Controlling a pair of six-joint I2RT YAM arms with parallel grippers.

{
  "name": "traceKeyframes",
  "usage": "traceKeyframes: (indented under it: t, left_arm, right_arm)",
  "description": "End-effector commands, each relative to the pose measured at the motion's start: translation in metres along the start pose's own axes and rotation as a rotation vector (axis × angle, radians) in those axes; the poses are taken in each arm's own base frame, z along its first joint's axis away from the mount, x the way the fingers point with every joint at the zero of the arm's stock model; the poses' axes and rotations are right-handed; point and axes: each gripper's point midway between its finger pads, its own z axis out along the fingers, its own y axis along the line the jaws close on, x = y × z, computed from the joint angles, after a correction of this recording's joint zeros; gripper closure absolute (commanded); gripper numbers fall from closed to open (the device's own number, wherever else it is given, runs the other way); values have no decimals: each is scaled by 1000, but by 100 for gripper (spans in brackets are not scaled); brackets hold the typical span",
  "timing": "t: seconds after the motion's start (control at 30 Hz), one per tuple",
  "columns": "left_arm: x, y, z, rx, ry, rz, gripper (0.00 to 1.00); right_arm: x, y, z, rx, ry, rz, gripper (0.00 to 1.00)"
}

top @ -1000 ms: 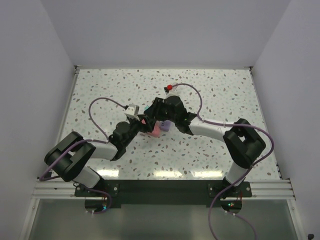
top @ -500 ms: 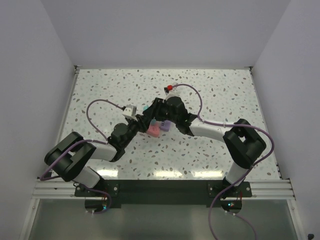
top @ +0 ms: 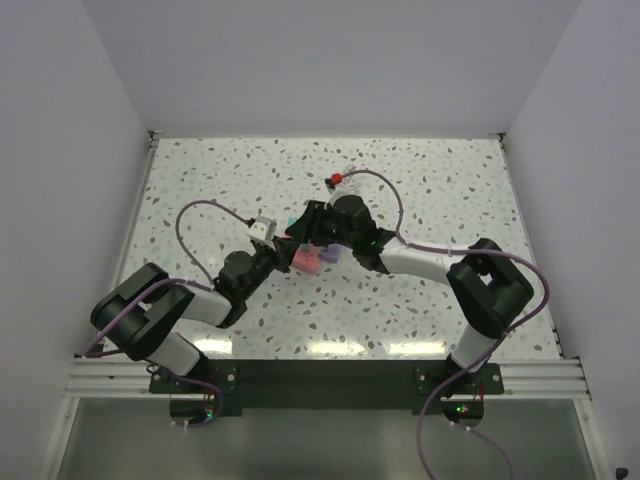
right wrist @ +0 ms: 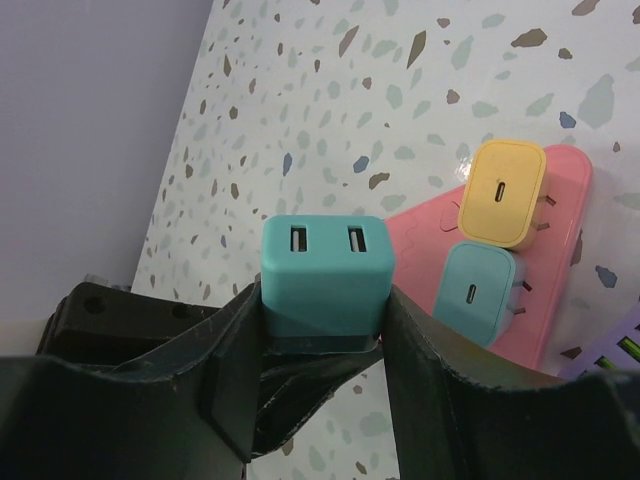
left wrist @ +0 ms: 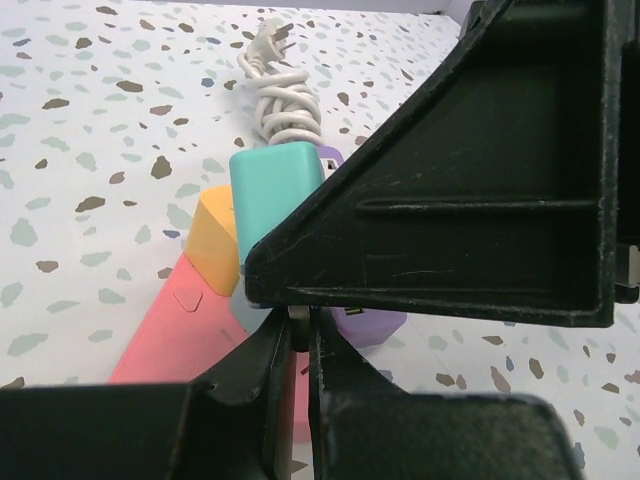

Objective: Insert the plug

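Observation:
The plug is a teal cube with two USB slots, held above the table in my right gripper, which is shut on its sides. In the left wrist view the plug shows behind the right gripper's black finger. My left gripper sits just under the plug, shut on a thin grey piece that looks like the plug's prong. The pink power strip lies below and to the right, and from above the power strip lies between the two grippers.
A yellow charger and a light blue charger are plugged into the strip. A purple block lies against the strip. A coiled white cable lies beyond it. Both arms crowd the table's middle.
My left gripper has closed from wide open to shut and barely moved. The right gripper keeps its hold on the plug and has barely shifted.

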Motion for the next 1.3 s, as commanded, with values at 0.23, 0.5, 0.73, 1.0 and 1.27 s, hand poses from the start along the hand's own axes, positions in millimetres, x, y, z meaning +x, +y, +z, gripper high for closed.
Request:
traceKeyframes:
  t: [0.23, 0.5, 0.73, 1.0, 1.27]
  left_arm:
    - [-41, -46, -4, 231, -115, 168, 100]
    - [-34, -54, -5, 306, -79, 219, 100]
    - [-30, -45, -2, 262, -59, 229, 100]
    - [-32, -29, 0, 172, -65, 246, 100]
    - [-39, -28, -5, 165, -90, 250, 100]
  right_arm:
    - [-35, 14, -23, -45, -61, -126, 38]
    - [-54, 12, -39, -62, -85, -142, 25]
    - [-56, 11, -54, -73, -59, -146, 25]
    - [-45, 3, -67, -33, -10, -174, 24]
    - [-39, -5, -62, -10, 23, -177, 25]
